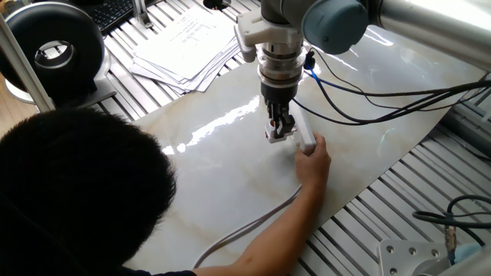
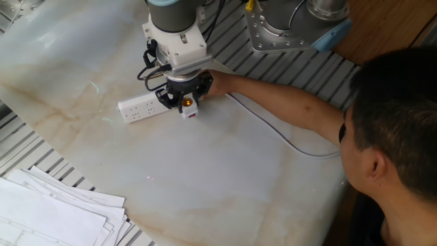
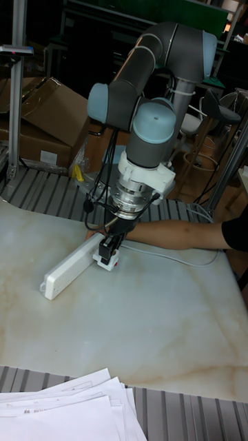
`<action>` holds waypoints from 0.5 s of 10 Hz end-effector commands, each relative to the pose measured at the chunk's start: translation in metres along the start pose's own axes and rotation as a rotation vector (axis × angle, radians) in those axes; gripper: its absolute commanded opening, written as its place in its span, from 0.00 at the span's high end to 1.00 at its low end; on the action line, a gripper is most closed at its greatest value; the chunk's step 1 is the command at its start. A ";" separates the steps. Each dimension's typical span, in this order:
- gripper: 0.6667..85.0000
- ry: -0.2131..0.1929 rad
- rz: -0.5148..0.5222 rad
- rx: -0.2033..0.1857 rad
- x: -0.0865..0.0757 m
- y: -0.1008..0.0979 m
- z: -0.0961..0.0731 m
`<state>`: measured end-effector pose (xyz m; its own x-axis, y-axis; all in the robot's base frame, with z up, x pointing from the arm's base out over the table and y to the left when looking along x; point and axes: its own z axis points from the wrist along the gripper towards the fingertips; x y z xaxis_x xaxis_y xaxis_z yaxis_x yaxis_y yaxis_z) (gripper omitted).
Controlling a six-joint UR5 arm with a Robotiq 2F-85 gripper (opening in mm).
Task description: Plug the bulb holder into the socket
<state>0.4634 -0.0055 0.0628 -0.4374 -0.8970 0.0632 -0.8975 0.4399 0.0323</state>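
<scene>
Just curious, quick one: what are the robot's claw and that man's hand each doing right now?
Gripper: shut on the bulb holder, low beside the socket.
Man's hand: resting on the socket's cable end.

The socket (image 2: 140, 107) is white with a grey cable (image 2: 287, 140). The bulb holder (image 2: 187, 106) is white, orange inside. The table (image 2: 225, 184) is pale marble with brownish veins. The papers (image 2: 48, 212) are white.

**Bulb holder and socket on the marble table**

Bulb holder (image 2: 187, 106): small, white, orange-brass opening showing, held upright beside the socket's near end. Socket (image 2: 140, 107): long white power strip with rows of outlet holes, standing on its long edge; grey cable trails from one end.
</scene>
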 end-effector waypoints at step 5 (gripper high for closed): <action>0.99 0.003 -0.032 0.020 0.012 -0.001 0.000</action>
<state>0.4597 -0.0148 0.0624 -0.4117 -0.9086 0.0706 -0.9101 0.4140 0.0201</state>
